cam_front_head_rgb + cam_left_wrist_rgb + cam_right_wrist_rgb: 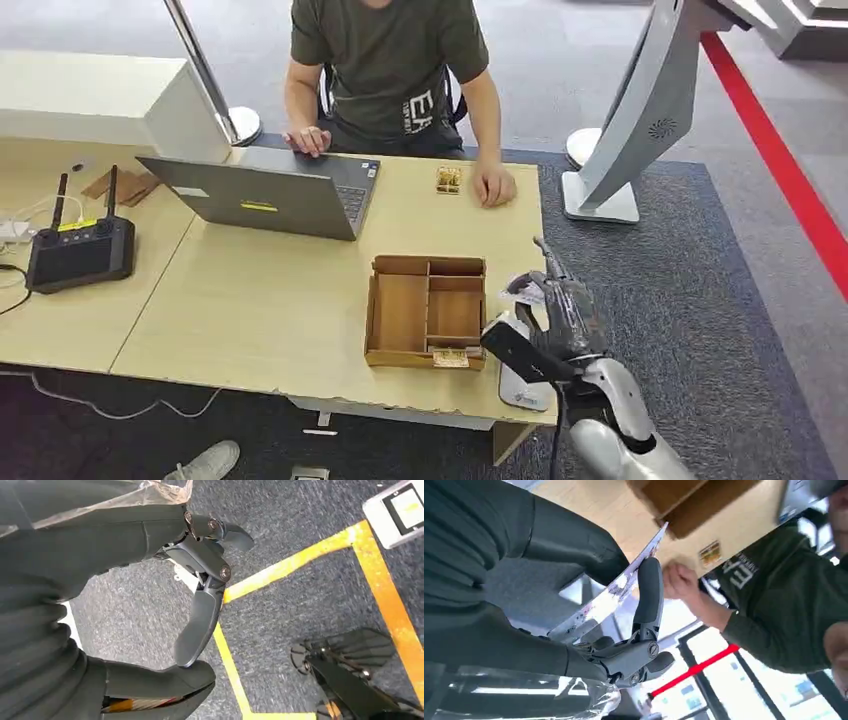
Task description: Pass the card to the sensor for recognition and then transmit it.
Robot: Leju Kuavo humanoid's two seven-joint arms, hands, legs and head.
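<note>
My right hand (pixel 560 315) is raised over the right end of the wooden table (pixel 260 310), and it pinches a thin white printed card (pixel 522 290) between thumb and fingers. The right wrist view shows the card (pixel 609 597) edge-on, clamped by the thumb (pixel 574 540) and a dark finger (pixel 649 595). A white sensor pad (pixel 522 388) lies on the table's front right corner, just below this hand and partly hidden by it. My left hand (pixel 190 605) hangs over grey carpet and holds nothing, its fingers apart.
A person in a dark green shirt (pixel 390 60) sits across the table, both hands on it. An open-topped wooden divider box (pixel 425 312), a grey laptop (pixel 270 195) and a black antenna device (pixel 80 250) stand on the table. Yellow floor tape (pixel 295 562) crosses the carpet.
</note>
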